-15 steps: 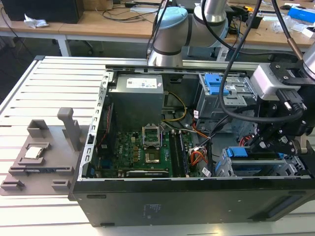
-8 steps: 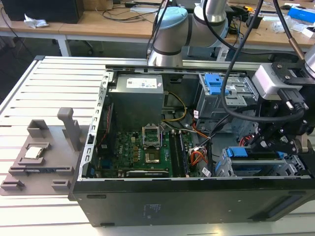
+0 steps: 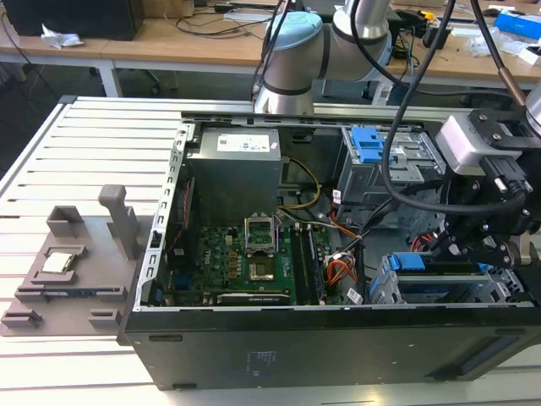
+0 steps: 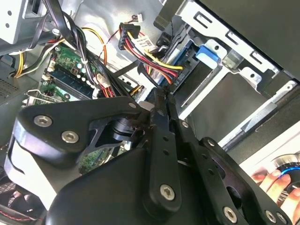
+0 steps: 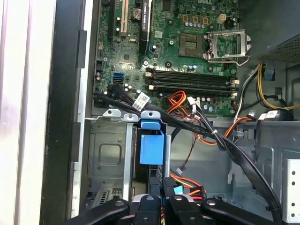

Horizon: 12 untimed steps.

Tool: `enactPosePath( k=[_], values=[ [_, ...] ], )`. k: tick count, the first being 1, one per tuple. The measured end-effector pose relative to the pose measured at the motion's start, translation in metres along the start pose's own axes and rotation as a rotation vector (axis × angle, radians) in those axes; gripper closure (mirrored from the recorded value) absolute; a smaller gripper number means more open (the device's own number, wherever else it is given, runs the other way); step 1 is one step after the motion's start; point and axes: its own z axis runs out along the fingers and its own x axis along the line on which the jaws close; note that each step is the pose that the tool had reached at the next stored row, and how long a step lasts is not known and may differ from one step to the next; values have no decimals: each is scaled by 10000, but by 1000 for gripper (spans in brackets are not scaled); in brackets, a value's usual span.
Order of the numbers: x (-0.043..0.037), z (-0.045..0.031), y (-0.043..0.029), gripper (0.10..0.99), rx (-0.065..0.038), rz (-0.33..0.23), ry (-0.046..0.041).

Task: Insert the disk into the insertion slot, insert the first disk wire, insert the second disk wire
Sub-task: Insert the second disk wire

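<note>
Disk is sitting in the insertion slot at the case's corner on the exterior view's right, its blue bracket tab facing outward. End effector is pinching shut on a black wire connector beside the drive cage. Open computer case is lying on a white slatted bench; cluttered wooden desks are standing behind.

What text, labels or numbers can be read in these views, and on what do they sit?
None can be read.
White label on the power supply: print too small.
White tags on the cable bundle and wire bundle: blurred.
Motherboard markings: too small.
</note>
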Motion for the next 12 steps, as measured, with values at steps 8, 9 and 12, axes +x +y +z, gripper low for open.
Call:
enactPosePath(
  k=[8,9,12],
  values=[
    [56,38,-5,941,-29,4,-19],
    [55,41,-6,941,-29,2,-24],
    [56,41,-6,929,-28,2,-22]
  ],
)
